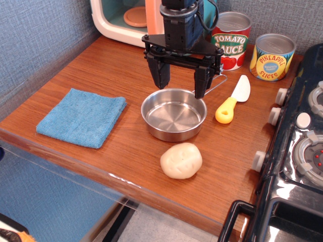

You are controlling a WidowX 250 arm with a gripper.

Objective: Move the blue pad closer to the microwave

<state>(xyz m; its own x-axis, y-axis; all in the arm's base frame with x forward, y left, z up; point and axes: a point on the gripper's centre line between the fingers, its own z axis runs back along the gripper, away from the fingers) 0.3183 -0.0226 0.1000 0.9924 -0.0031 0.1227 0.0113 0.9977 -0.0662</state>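
Light-blue pad (82,117) flat at the table's (126,65) front-left, well apart from the microwave (128,17) — gripper (181,83) spread wide over the steel pan (173,114), gripping nothing.

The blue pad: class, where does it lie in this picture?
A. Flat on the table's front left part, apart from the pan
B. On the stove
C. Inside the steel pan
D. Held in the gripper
A: the blue pad lies flat on the wooden table, left of the steel pan with bare wood between, while the open gripper hangs empty above the pan.
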